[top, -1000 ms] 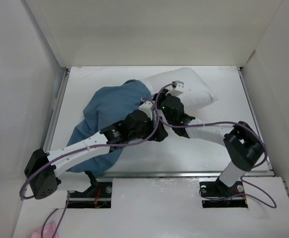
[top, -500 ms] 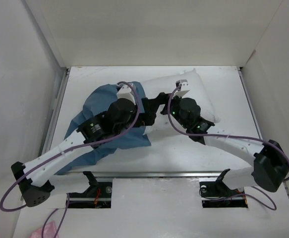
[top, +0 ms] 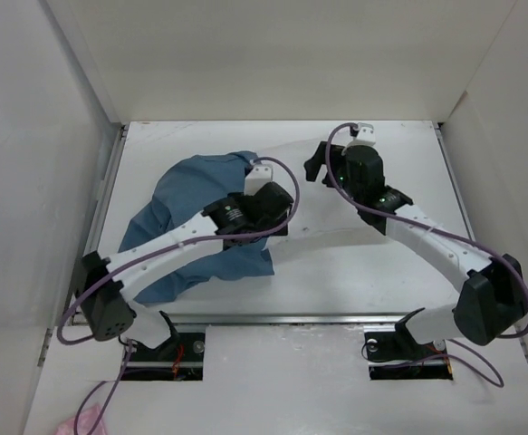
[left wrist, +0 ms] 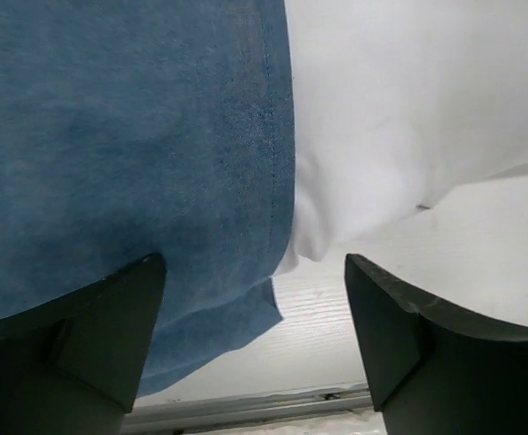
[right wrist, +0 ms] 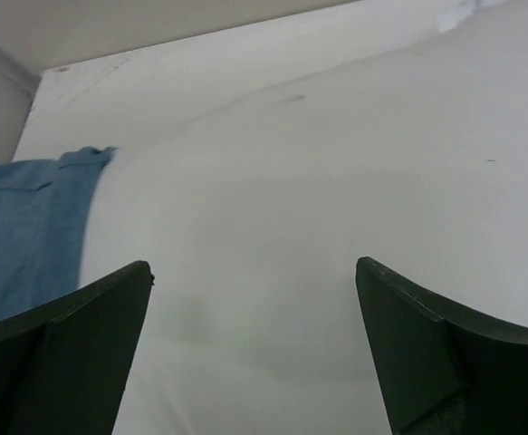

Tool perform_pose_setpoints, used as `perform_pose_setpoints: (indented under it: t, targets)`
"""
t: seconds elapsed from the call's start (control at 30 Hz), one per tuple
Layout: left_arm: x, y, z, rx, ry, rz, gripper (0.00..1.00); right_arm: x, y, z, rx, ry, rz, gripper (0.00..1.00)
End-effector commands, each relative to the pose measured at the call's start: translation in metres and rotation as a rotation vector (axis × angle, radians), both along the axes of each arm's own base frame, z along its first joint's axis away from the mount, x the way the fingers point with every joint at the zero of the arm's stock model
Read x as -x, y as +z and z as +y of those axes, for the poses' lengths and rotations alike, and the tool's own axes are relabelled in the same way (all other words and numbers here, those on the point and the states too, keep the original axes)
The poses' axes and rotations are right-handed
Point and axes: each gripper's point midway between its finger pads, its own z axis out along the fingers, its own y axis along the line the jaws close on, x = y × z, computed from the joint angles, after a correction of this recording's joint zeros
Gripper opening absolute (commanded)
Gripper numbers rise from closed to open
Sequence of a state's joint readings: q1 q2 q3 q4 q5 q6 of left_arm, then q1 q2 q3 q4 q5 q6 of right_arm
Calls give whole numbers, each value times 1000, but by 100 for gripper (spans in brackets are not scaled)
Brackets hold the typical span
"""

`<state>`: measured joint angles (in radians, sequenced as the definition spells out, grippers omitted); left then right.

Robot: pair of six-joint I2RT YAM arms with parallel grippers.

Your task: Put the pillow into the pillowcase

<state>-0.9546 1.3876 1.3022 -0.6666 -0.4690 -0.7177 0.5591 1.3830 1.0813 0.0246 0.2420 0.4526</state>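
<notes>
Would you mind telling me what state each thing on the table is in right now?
pillow: one end inside the pillowcase, rest sticking out
pillowcase: wrinkled, covering only one end
left gripper: jaws open, empty, over the pillowcase hem
right gripper: jaws open, empty, over the pillow

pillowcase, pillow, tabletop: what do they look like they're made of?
Pillowcase: thin blue woven cloth with a matte finish, probably cotton-type. A fine weave and a stitched hem are visible.
Pillow: white matte fabric shell, likely with a soft fill, since it bulges and creases.
Tabletop: white board with faint grain lines. Paint or laminate, can't tell which.
</notes>
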Motion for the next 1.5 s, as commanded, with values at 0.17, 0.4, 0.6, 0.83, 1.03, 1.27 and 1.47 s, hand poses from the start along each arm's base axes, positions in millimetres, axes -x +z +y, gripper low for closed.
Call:
perform_pose_setpoints:
  t: [0.17, 0.4, 0.6, 0.83, 1.03, 1.27, 1.47]
  targets:
    - [-9, -19, 26, -244, 197, 15, 45, -9, -40, -55, -8, -125, 138, 99]
    - [-22, -26, 19, -333, 236, 19, 0, -16, -82, -70, 6, -163, 230, 99]
    - [-37, 11, -11, -257, 151, -48, 0, -7, -109, -38, -68, 1, 267, 59]
    - [-73, 72, -76, -67, -99, -206, 0, 26, -111, -15, -221, 116, 241, 0]
    - [-100, 107, -157, 113, -358, -264, 0, 74, -62, 3, -320, 98, 78, 0]
    - [-103, 117, -190, 156, -478, -288, 0, 79, -48, -34, -317, -137, 55, 0]
    - [-97, 91, -151, 116, -357, -243, 2, 80, -61, -49, -247, -207, 85, 0]
